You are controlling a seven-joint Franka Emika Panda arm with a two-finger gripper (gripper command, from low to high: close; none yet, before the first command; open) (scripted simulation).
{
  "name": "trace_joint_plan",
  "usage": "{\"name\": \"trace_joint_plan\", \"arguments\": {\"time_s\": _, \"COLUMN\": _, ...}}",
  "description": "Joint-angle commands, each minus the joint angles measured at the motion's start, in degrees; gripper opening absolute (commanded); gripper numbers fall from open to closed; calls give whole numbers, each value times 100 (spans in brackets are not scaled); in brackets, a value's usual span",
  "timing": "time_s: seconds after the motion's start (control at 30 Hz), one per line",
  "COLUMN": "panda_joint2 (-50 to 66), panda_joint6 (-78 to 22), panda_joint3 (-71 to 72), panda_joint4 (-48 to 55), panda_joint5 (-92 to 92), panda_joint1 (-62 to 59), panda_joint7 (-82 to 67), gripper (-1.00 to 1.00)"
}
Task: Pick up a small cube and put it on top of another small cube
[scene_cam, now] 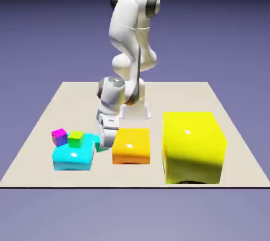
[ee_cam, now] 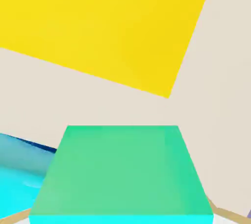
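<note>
Beige tabletop [scene_cam: 47, 124] is sitting before a blue-violet backdrop [scene_cam: 232, 34], carrying cyan, orange and yellow blocks. Gripper [scene_cam: 105, 144] is clamping the teal cube [ee_cam: 122, 174].

A flat, pale beige tabletop [scene_cam: 232, 129] is lying at the centre of the exterior view, narrowing toward its far edge and showing a thin, slightly darker front edge. A plain blue-violet backdrop [scene_cam: 221, 34] is surrounding it on all sides, fading to near black along the top of the picture and growing lighter toward the middle and bottom. Light is falling from above, casting a small dark shadow on the tabletop near its front edge at the exterior view's right. In the hand view, the same beige surface [ee_cam: 220, 71] is filling the right side, evenly lit and unmarked.
</note>
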Motion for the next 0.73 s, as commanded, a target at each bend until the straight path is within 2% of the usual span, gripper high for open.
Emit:
{"name": "trace_joint_plan", "arguments": {"time_s": 0.0, "panda_joint2": -207, "panda_joint6": -162, "panda_joint3": 110, "panda_joint4": 10, "panda_joint5": -190, "panda_joint1": -142, "panda_joint7": 52, "gripper": -100}}
{"name": "trace_joint_plan", "arguments": {"time_s": 0.27, "panda_joint2": -1869, "panda_joint6": -1510, "panda_joint3": 960, "panda_joint4": 86, "panda_joint5": -1713, "panda_joint1": -1790, "panda_joint7": 464, "gripper": -100}}
{"name": "trace_joint_plan", "arguments": {"time_s": 0.33, "panda_joint2": -1910, "panda_joint6": -1543, "panda_joint3": 981, "panda_joint4": 88, "panda_joint5": -1750, "panda_joint1": -1830, "panda_joint7": 474, "gripper": -100}}
{"name": "trace_joint_plan", "arguments": {"time_s": 0.6, "panda_joint2": -341, "panda_joint6": 8, "panda_joint3": 756, "panda_joint4": 194, "panda_joint5": -1903, "panda_joint1": -2061, "panda_joint7": 766, "gripper": -100}}
{"name": "trace_joint_plan", "arguments": {"time_s": 0.63, "panda_joint2": -341, "panda_joint6": 8, "panda_joint3": 756, "panda_joint4": 194, "panda_joint5": -1903, "panda_joint1": -2061, "panda_joint7": 766, "gripper": 100}}
{"name": "trace_joint_plan", "arguments": {"time_s": 0.7, "panda_joint2": -549, "panda_joint6": -197, "panda_joint3": 785, "panda_joint4": 180, "panda_joint5": -1883, "panda_joint1": -2030, "panda_joint7": 727, "gripper": 100}}
